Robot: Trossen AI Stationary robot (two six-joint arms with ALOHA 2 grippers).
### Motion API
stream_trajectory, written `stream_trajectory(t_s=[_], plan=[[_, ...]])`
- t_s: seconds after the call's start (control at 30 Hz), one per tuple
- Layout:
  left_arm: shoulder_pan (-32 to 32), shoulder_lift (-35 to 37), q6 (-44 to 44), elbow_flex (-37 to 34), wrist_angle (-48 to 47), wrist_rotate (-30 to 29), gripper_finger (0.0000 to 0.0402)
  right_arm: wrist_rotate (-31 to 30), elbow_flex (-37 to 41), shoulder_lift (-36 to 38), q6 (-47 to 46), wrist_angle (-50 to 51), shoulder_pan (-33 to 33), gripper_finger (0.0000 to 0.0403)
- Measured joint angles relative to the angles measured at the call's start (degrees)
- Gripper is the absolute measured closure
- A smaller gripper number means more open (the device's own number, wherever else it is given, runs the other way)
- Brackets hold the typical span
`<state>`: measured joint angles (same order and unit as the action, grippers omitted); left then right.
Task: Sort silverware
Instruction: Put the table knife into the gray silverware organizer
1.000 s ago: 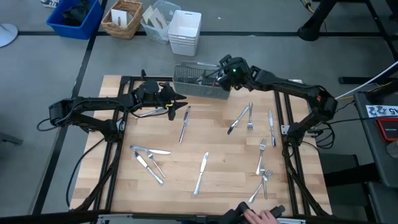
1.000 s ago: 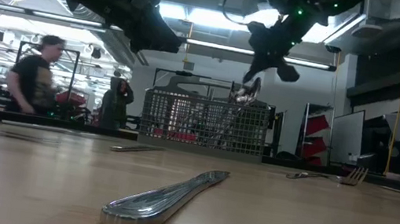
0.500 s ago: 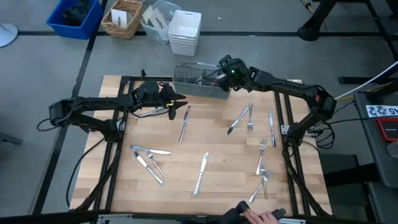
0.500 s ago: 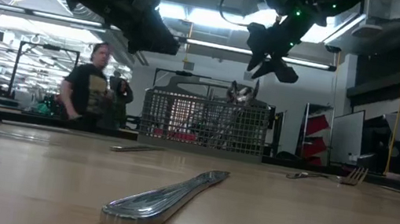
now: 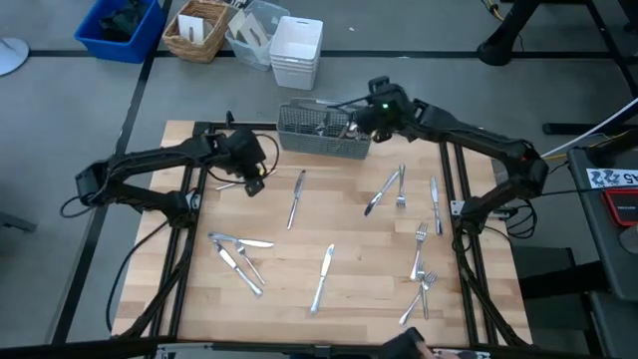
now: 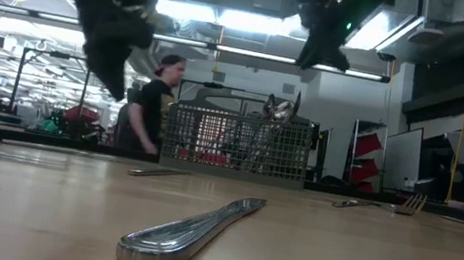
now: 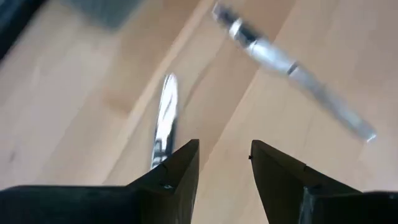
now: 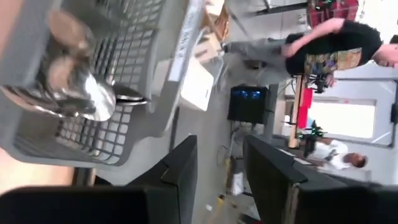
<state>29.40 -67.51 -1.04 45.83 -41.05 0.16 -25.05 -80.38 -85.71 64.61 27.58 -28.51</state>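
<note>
The silverware lies scattered over the wooden table (image 5: 349,299): a knife (image 5: 296,197), another knife (image 5: 322,277), a cluster (image 5: 239,255) at the near left, and forks (image 5: 421,249) and knives (image 5: 384,189) at the right. More pieces stand in the grey mesh caddy (image 5: 321,133) at the far edge, spoon bowls (image 8: 81,93) up. My right gripper (image 5: 361,118) hangs open above the caddy's right end and holds nothing. My left gripper (image 5: 251,185) is open and points down over the far left of the table. One piece (image 7: 165,121) lies just beyond its fingertips.
A long piece (image 6: 189,230) lies close to the near edge. Beyond the far edge stand a white bin (image 5: 296,50), a basket (image 5: 196,30) and a blue bin (image 5: 120,28). A person (image 6: 150,109) walks behind the table.
My right gripper has opened and let go of a spoon, which now stands in the caddy. The gripper has then risen and shifted toward the table's right edge. My left gripper has drawn back toward the left edge and tipped from level to pointing down.
</note>
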Motion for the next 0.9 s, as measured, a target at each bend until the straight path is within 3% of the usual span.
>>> stream_trajectory(t_s=[0.27,0.5,0.6,0.77,0.9], plan=[[3.54,-2.7,2.78,-4.41,-0.3,-2.41,0.0263,9.23,-0.41,8.67,-11.79,4.95,0.0,0.0271],[6.23,-6.55,1.36,-6.15,2.51,-6.67,0.0263,33.32,-0.41,11.41,-26.46,14.66,-1.16,0.0271],[7.34,-8.53,1.78,-6.15,3.38,-7.01,0.0263,40.36,-0.39,11.32,-28.59,19.49,-1.14,0.0271],[8.51,-12.21,4.63,-6.15,3.2,-7.0,0.0263,47.5,1.92,11.49,-32.33,24.25,-1.12,0.0271],[9.16,-14.69,6.47,-6.19,3.33,-7.01,0.0263,48.57,7.46,12.53,-33.52,23.62,-1.14,0.0271]])
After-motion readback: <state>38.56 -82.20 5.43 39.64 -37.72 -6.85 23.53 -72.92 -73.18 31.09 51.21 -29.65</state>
